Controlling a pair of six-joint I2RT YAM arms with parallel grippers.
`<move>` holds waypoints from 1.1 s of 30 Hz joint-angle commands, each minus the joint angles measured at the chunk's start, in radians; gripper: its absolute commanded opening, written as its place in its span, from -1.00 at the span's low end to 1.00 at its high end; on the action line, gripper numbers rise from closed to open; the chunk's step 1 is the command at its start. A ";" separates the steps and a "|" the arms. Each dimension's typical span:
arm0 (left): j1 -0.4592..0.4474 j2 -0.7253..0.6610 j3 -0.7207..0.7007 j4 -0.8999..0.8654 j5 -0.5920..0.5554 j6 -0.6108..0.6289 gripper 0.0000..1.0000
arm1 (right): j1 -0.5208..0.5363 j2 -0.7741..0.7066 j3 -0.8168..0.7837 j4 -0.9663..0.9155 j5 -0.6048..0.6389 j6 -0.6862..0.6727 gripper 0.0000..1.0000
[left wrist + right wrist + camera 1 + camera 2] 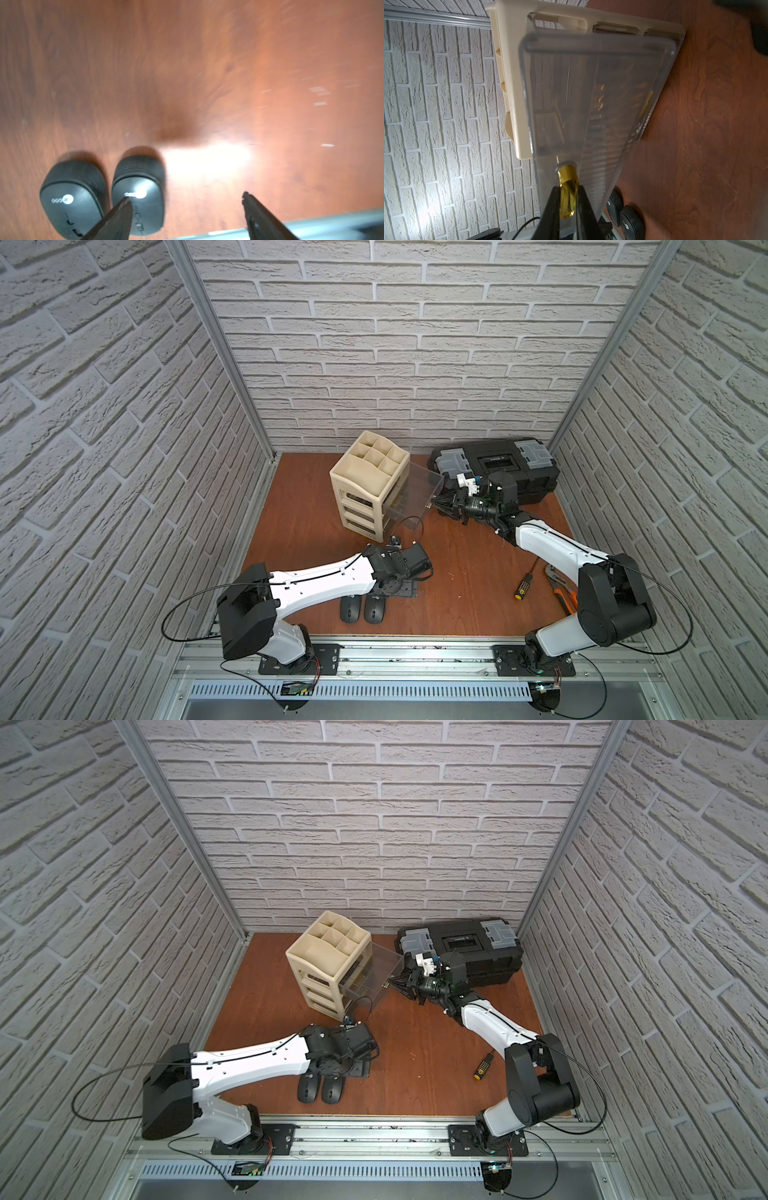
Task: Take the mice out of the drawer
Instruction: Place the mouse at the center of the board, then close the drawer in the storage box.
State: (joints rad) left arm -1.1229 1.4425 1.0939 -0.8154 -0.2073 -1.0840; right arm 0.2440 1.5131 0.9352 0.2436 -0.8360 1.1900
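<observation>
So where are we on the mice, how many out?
Done: two mice lie side by side on the table. In hand: right pincer is shut on the knob, holding the drawer pulled out; left pincer hangs open above the mice, empty. Left: any mice remaining in the drawer; I can't tell its contents through the plastic.

Low over the table, left arm (324,578) reaches forward from its base, wrist bent down. The left end effector (186,197) points at the table, fingers (116,220) spread wide, nothing between them. Opposite, right arm (552,545): elbow raised, forearm stretched toward the far side. The right end effector (569,190) lies roughly level, jaws drawn nearly together, clamped.
</observation>
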 commanded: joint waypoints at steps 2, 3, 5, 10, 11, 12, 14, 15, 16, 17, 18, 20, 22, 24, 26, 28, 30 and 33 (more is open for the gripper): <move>0.048 -0.060 0.097 -0.034 0.026 0.193 0.78 | 0.003 -0.008 -0.037 0.067 0.001 -0.019 -0.86; 0.075 -0.069 0.126 -0.037 0.053 0.226 0.81 | 0.006 -0.010 -0.039 0.065 0.005 -0.016 -0.85; 0.122 -0.082 0.187 -0.057 0.080 0.294 0.90 | 0.010 -0.008 -0.032 0.053 0.002 -0.015 -0.85; 0.261 -0.118 0.349 -0.133 0.113 0.439 0.96 | 0.019 -0.017 -0.028 0.027 0.027 -0.013 -0.85; 0.292 -0.125 0.365 -0.131 0.126 0.456 0.96 | 0.020 -0.019 -0.029 0.026 0.031 -0.011 -0.85; 0.329 -0.132 0.383 -0.133 0.142 0.477 0.97 | 0.022 -0.019 -0.028 0.025 0.034 -0.009 -0.85; 0.401 -0.136 0.418 -0.138 0.167 0.516 0.96 | 0.027 -0.019 -0.023 0.017 0.037 -0.007 -0.85; 0.439 -0.134 0.441 -0.139 0.176 0.539 0.96 | 0.027 -0.019 -0.020 0.010 0.036 -0.008 -0.85; 0.472 -0.126 0.464 -0.145 0.182 0.563 0.96 | 0.028 -0.019 -0.017 0.003 0.035 -0.010 -0.85; 0.499 -0.118 0.488 -0.151 0.183 0.585 0.96 | 0.028 -0.018 -0.015 -0.001 0.036 -0.010 -0.85; 0.528 -0.106 0.517 -0.156 0.184 0.611 0.96 | 0.028 -0.017 -0.013 -0.004 0.036 -0.012 -0.85; 0.579 -0.078 0.569 -0.166 0.184 0.657 0.97 | 0.029 -0.013 -0.010 -0.004 0.037 -0.010 -0.85; 0.647 -0.046 0.621 -0.165 0.194 0.696 0.96 | 0.031 -0.007 -0.005 0.001 0.039 -0.002 -0.85; 0.711 -0.012 0.663 -0.158 0.210 0.725 0.96 | 0.032 -0.005 -0.005 0.020 0.042 0.010 -0.85; 0.765 0.016 0.706 -0.146 0.228 0.749 0.97 | 0.037 0.000 0.003 0.016 0.044 0.008 -0.85; 0.807 0.041 0.734 -0.130 0.235 0.776 0.96 | 0.040 0.007 0.013 0.013 0.042 0.010 -0.85; 0.848 0.059 0.741 -0.098 0.254 0.799 0.96 | 0.044 0.011 0.027 -0.004 0.040 0.002 -0.85; 0.903 0.096 0.741 -0.051 0.313 0.817 0.96 | 0.049 0.010 0.041 -0.035 0.044 -0.014 -0.85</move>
State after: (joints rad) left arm -0.2573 1.5131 1.8114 -0.9379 0.0376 -0.3241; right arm 0.2710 1.5173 0.9417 0.2207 -0.8013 1.2072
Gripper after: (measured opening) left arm 0.982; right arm 0.141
